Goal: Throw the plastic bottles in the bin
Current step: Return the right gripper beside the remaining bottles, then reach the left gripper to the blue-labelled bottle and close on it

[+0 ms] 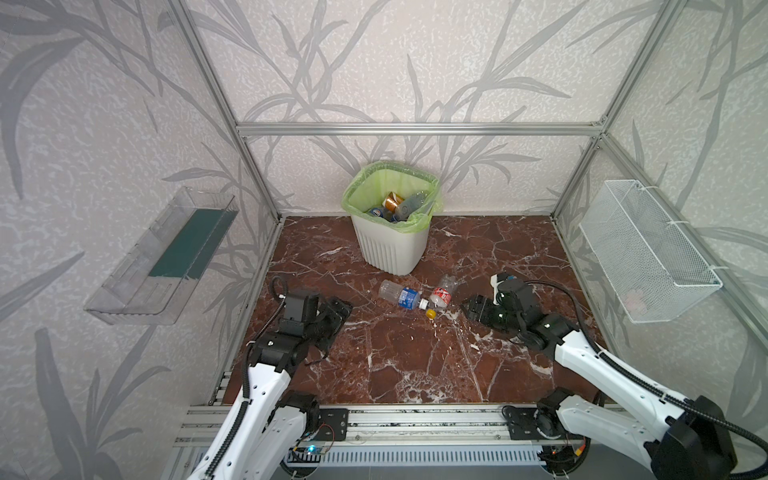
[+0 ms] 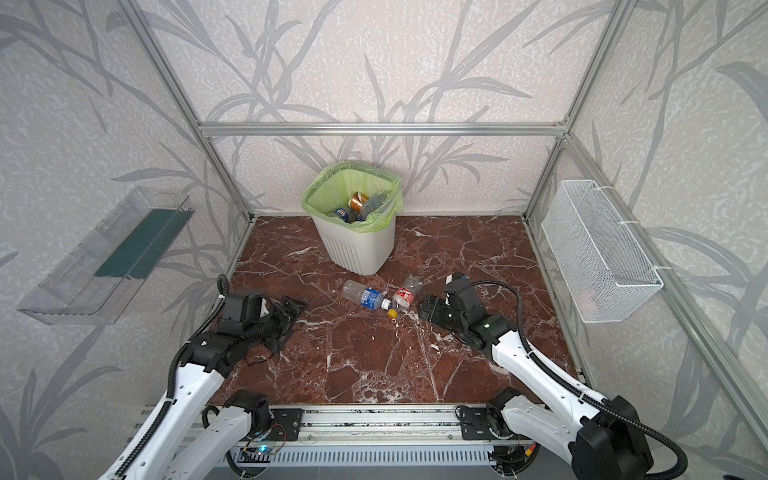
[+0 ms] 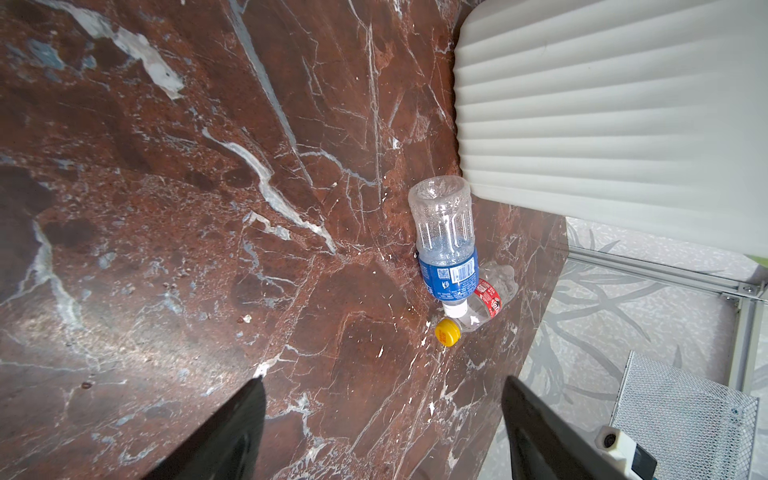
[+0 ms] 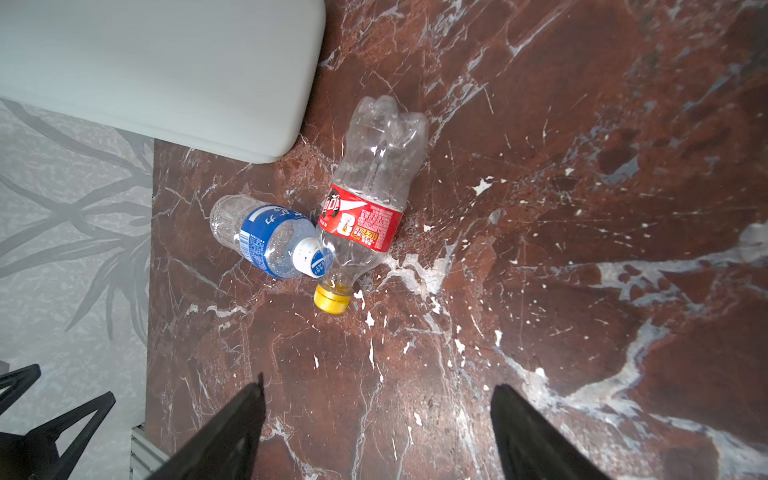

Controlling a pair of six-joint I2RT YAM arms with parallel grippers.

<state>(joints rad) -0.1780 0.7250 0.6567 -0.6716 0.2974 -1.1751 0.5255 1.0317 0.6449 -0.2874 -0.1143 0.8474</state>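
Red-brown marble tabletop [image 1: 415, 365], two plastic bottles lying loose on it.

In both top views: left gripper [image 1: 347, 308] is low over the marble, jaws spread, nothing between them. Blue-label bottle [image 1: 402, 296] lies ahead of those jaws, well apart. Right gripper [image 1: 466, 308] is also low, jaws spread and empty. Red-label bottle [image 1: 441, 294] lies just ahead of its tips, not touching. Both bottles sit between the two grippers, neck ends touching. White ribbed bin [image 1: 390, 253] with a green liner stands upright beyond both sets of jaws, a bottle and other rubbish [image 1: 397, 203] inside it.

Left wrist view: jaws released, only bare marble between the fingers [image 3: 232, 432]. Blue-label bottle [image 3: 446, 245] is straight ahead, white cap toward the jaws, base near the bin wall [image 3: 602, 124]. Red-label bottle [image 3: 490, 295] is partly hidden behind it.

Right wrist view: jaws parted, holding nothing. Red-label bottle [image 4: 370, 195] is dead ahead, its yellow cap [image 4: 331, 300] pointing at the jaws. The blue-label bottle's [image 4: 266, 237] cap rests against its neck, with the bin corner [image 4: 166, 75] beyond.
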